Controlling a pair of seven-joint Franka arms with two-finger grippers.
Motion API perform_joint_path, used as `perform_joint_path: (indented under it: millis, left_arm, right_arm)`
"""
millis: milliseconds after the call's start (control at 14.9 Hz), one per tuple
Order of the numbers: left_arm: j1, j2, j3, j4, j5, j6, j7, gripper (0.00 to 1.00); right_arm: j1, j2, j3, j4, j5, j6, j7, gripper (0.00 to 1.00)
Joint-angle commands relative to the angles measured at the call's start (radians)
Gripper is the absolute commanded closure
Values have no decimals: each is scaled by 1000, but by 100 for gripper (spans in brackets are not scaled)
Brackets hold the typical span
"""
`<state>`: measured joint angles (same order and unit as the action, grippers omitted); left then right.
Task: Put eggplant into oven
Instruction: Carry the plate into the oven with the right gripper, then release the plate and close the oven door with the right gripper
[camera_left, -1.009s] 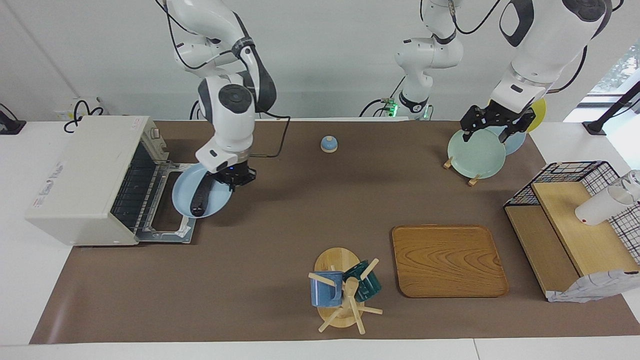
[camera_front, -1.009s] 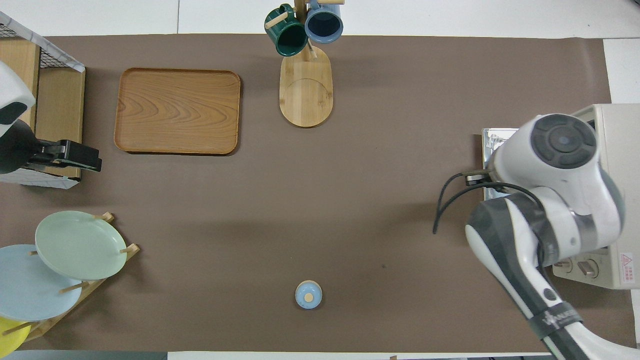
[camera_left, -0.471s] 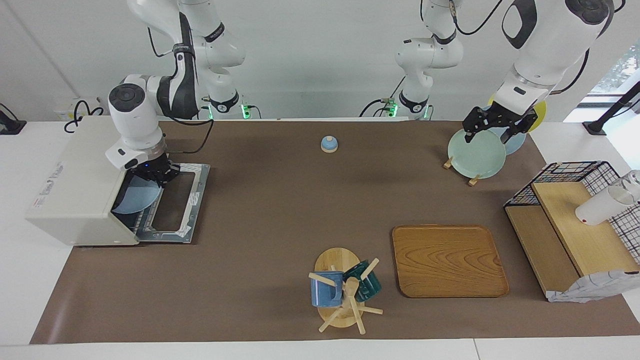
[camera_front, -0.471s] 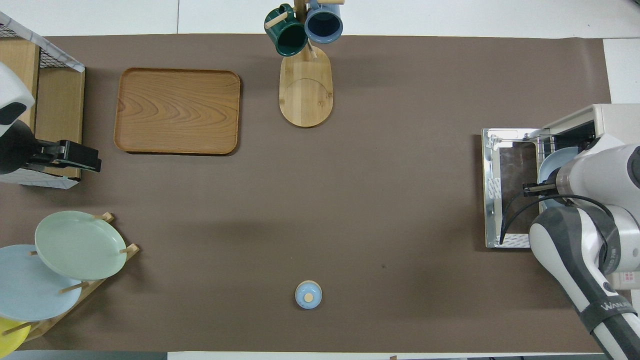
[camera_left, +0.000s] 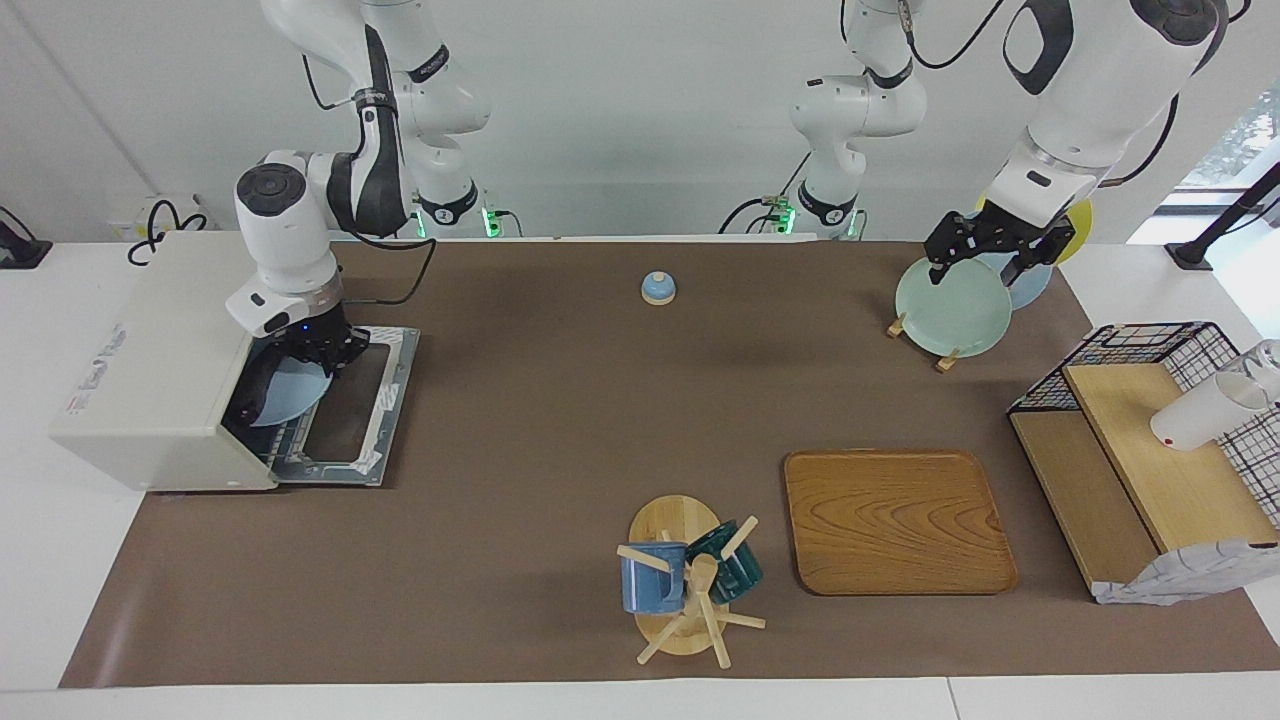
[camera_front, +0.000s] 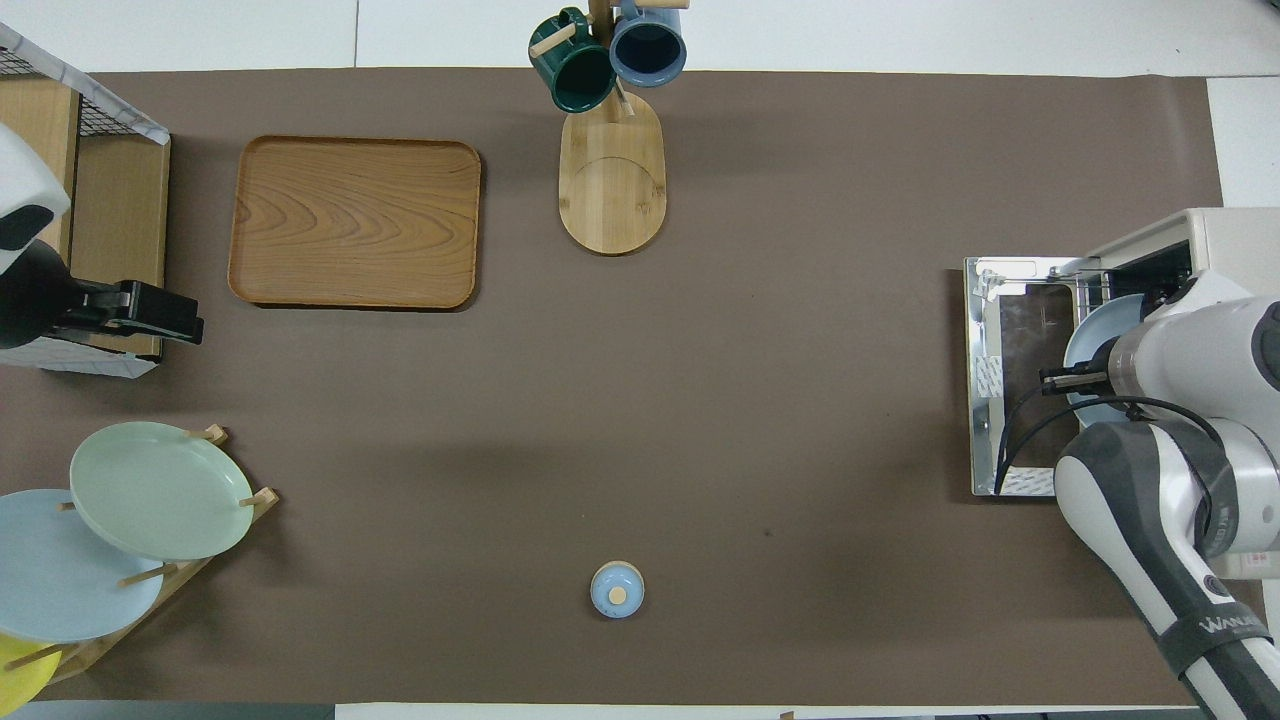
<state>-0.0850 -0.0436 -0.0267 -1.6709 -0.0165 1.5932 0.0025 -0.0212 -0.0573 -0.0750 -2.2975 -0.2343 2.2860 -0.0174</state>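
Brown table mat, oven (camera_left: 150, 360) at the right arm's end: eggplant delivery nearly complete.
Door down; blue plate (camera_left: 285, 392) partly inside the oven mouth; eggplant probably on it, hidden; right gripper (camera_left: 318, 352) at plate's rim, grip unclear; left gripper (camera_left: 985, 255) waits spread wide near the plate rack (camera_left: 945, 358).

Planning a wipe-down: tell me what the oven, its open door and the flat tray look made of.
Oven: cream-white casing, probably painted sheet metal; smooth and matte.
Oven door: shiny bare-metal frame around a dark pane, likely glass.
Wooden tray: wood or wood-look, with clear wavy grain and a light sheen.
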Motion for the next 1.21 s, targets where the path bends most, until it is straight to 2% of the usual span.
perform_joint_path:
  millis: [0, 67, 135, 269, 336, 404, 605, 673, 1009, 1143]
  left_arm:
    - [-2, -15, 1, -9, 12, 2, 1, 0]
    - [-4, -15, 1, -7, 12, 4, 1, 0]
    - [-5, -15, 1, -7, 12, 5, 1, 0]
    - [-5, -15, 1, -7, 12, 4, -1, 0]
    - [-5, -15, 1, -7, 12, 4, -1, 0]
    - [-5, -15, 1, -7, 12, 8, 1, 0]
    - [-5, -13, 1, -6, 12, 4, 1, 0]
    - [-5, -15, -1, -7, 12, -7, 2, 0]
    - [7, -15, 2, -6, 12, -2, 2, 0]
    - [10, -15, 7, -6, 12, 1, 2, 0]
  right_arm:
    - [19, -1, 15, 71, 19, -95, -13, 0]
    - [45, 13, 14, 122, 77, -140, -12, 0]
    - [52, 27, 14, 136, 137, -134, -12, 5]
    - [90, 75, 17, 136, 196, -41, -3, 53]
    - [118, 114, 15, 136, 197, 17, 22, 82]
    - [125, 146, 15, 135, 197, 61, 62, 100]
    - [139, 261, 15, 138, 193, 153, 128, 100]
    - [138, 277, 15, 139, 181, 150, 128, 100]
    - [136, 275, 11, 155, 41, 46, 131, 100]
    - [129, 277, 12, 205, -12, -47, 128, 100]
